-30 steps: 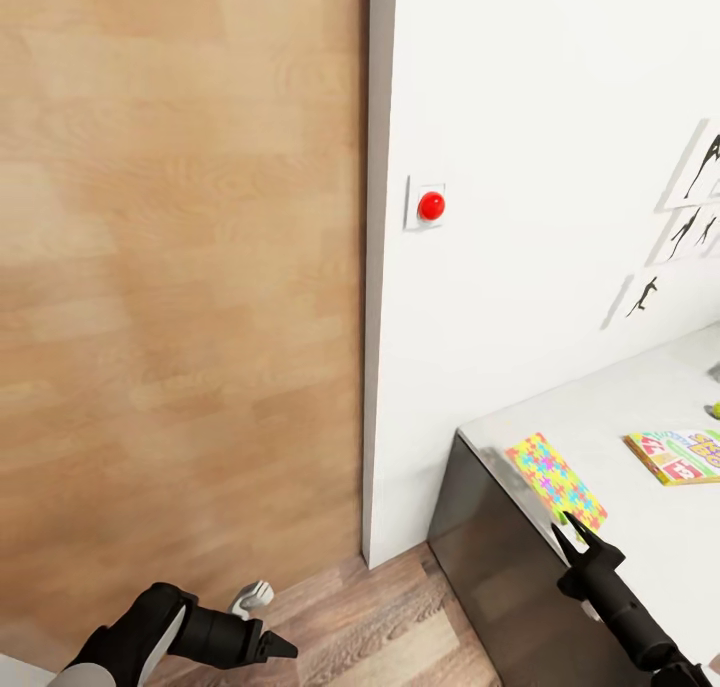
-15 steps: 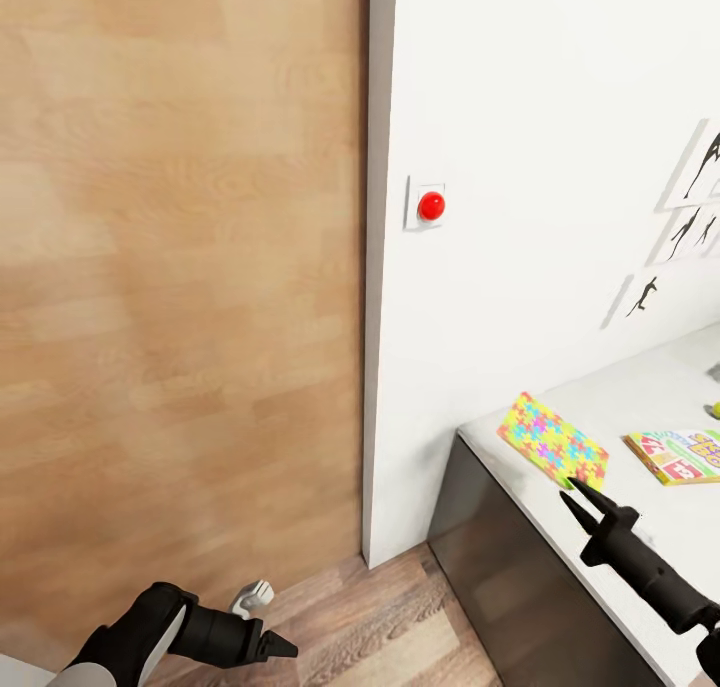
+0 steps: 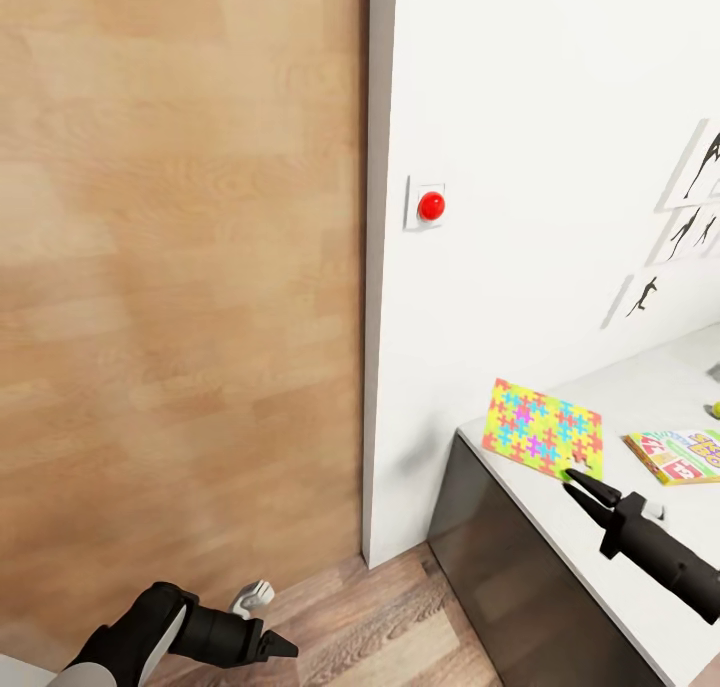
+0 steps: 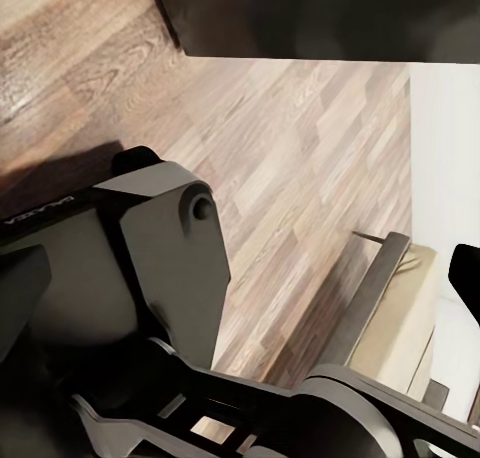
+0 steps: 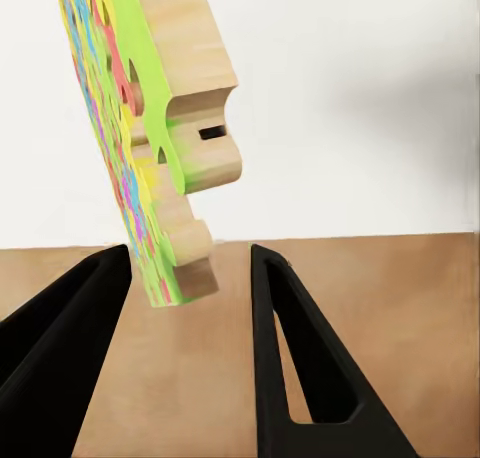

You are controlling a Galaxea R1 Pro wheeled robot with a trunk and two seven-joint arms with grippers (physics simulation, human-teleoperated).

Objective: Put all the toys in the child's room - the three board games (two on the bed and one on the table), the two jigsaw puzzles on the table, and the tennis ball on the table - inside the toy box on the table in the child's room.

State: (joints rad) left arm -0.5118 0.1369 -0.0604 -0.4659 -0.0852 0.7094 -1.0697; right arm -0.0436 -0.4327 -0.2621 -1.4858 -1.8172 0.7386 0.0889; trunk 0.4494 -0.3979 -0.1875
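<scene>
The right gripper [image 3: 572, 477] has its fingers spread apart, with a corner of the jigsaw puzzle [image 3: 542, 428] between the tips; whether they touch it I cannot tell. The puzzle stands tilted up off the table [image 3: 640, 407], near its end by the white wall [image 3: 520, 117]. A board game [image 3: 685, 454] and the tennis ball [image 3: 715, 408] lie farther along the table, while the left gripper [image 3: 285, 650] hangs low over the wooden floor [image 3: 400, 627], its fingers wide open with nothing between them.

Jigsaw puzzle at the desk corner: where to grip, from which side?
Grip the jigsaw puzzle by its near edge, coming from the robot's side. It stands tilted up off the table, so that thin wooden edge already sits between the right gripper fingers.
</scene>
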